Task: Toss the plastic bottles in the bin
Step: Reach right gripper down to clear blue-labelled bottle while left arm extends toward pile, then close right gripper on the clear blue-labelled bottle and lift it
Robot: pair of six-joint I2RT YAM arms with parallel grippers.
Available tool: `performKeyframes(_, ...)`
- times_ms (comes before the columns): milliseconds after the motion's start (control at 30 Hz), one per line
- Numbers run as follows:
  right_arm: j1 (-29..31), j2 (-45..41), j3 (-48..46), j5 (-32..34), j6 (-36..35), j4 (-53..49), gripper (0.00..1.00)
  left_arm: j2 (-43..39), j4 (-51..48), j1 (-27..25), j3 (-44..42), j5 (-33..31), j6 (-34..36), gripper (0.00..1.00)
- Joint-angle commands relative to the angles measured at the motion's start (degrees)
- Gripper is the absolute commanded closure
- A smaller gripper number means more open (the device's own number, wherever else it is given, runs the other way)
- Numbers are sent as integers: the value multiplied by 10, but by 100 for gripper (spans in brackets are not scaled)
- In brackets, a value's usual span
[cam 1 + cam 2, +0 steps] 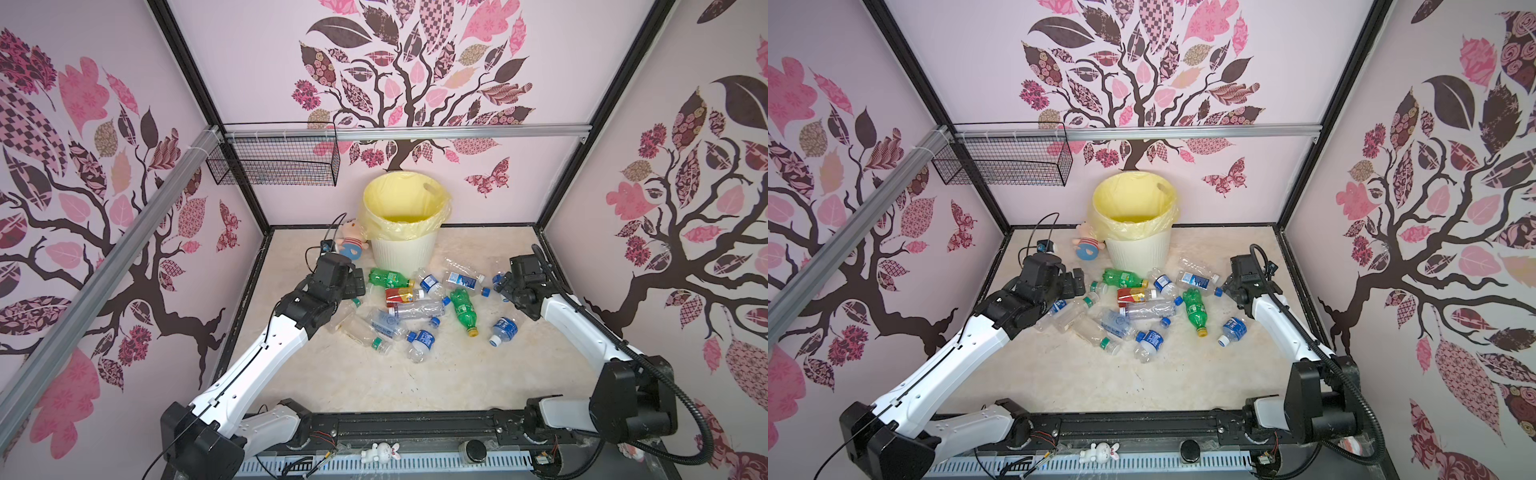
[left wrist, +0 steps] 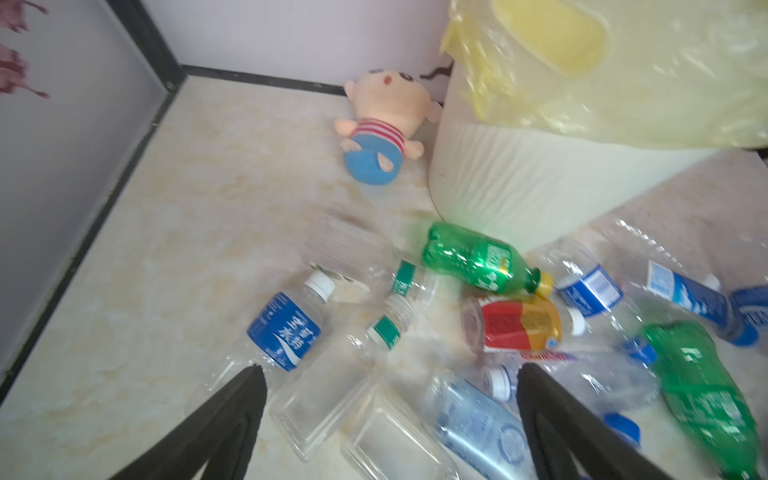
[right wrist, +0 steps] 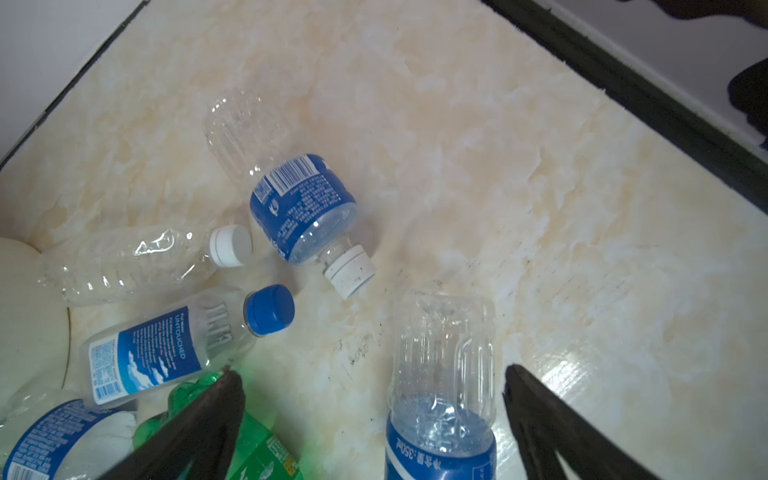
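Plastic bottles (image 1: 415, 309) look light, thin-walled, slippery: grip mid-body at the label. Left gripper (image 2: 390, 370) and right gripper (image 3: 372, 372) spread wide, empty.

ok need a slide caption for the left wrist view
Open left gripper over the scattered plastic bottles, with the bag-lined bin and a plush doll beyond.

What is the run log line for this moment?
left pincer: open, empty | right pincer: open, empty | plastic bottles: on table | bin: upright
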Motion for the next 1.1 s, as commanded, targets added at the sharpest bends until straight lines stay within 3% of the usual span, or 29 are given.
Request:
performKeyframes(0, 2, -33, -38, -43, 37, -26, 1, 10, -47, -38, 31, 41, -16, 3)
performKeyframes(267, 3, -14, -55, -71, 5, -40, 0, 34, -46, -105, 36, 87, -57, 3)
performKeyframes(767, 1, 2, -100, -74, -42, 1, 1, 105, -83, -179, 109, 78, -88, 3)
performKeyframes(1067, -10, 21, -108, -92, -70, 34, 14, 104, -47, -185, 117, 56, -60, 3)
